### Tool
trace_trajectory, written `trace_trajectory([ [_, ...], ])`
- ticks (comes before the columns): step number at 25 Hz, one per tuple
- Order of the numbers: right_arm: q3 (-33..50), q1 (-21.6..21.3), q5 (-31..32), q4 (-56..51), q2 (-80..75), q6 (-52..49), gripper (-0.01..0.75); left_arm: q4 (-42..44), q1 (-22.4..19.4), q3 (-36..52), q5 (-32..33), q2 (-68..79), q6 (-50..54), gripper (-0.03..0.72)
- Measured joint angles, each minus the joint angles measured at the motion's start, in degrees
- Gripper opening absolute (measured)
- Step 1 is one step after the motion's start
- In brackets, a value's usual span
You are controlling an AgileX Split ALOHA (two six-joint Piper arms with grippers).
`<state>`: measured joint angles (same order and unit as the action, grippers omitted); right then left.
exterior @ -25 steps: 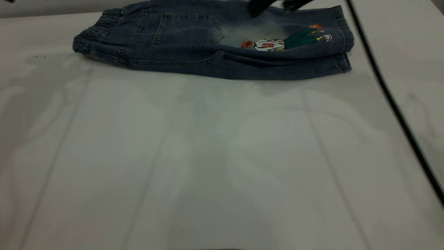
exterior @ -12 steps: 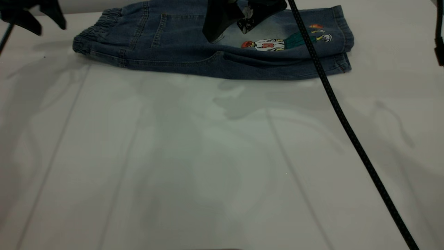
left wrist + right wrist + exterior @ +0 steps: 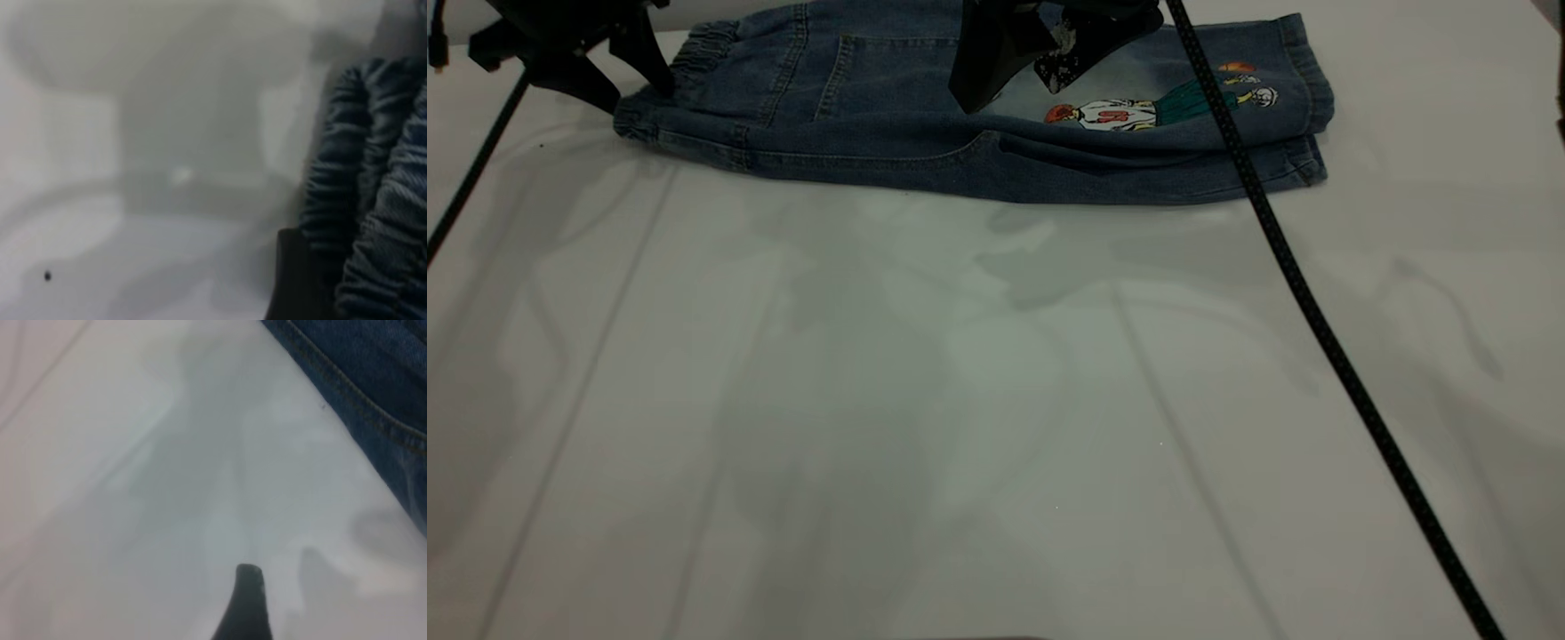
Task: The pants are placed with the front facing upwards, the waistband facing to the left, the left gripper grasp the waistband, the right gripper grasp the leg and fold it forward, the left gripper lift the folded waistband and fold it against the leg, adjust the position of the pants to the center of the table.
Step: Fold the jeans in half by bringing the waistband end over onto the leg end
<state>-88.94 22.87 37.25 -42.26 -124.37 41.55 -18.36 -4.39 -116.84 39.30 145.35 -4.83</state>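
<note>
**Grippers at the folded pants**

The folded pants (image 3: 978,107) were laid along the far edge of the table (image 3: 996,400), toward 12 o'clock. The left gripper (image 3: 618,80) was spread at the waistband (image 3: 694,62), at 10 o'clock. The right gripper (image 3: 1009,76) was held spread above the pants' middle.

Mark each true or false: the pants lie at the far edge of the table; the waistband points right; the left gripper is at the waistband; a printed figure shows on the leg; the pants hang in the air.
1. Pants lie at the table's far edge. True.
2. Waistband points right. False: it points left.
3. Left gripper is at the waistband. True.
4. A printed figure shows on the leg. True.
5. Pants hang in the air. False: they lie flat, folded lengthwise.
</note>
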Motion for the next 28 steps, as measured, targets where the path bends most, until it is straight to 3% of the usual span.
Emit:
trace_trajectory([
  [8, 0.0, 0.0, -2.5, -0.8, 0.0, 0.1, 0.549, -4.1, -0.1, -0.7, -1.9, 2.6, -0.8, 0.375],
  [12, 0.0, 0.0, -8.3, -2.5, 0.0, 1.8, 0.549, -8.0, -0.1, -0.7, -2.9, 2.8, -4.5, 0.230],
  [16, 0.0, 0.0, -20.4, -6.1, 0.0, 4.2, 0.549, -9.9, -0.1, -0.7, -3.2, 3.0, -7.0, 0.053],
  [20, 0.0, 0.0, -28.3, -9.3, -1.3, 5.1, 0.549, -10.4, -0.1, -0.7, -3.2, 3.0, -8.3, 0.038],
  [28, -6.6, 0.0, -23.2, -9.8, -10.6, 6.3, 0.549, -10.4, 0.0, -0.7, 2.1, -2.1, -13.5, 0.037],
])
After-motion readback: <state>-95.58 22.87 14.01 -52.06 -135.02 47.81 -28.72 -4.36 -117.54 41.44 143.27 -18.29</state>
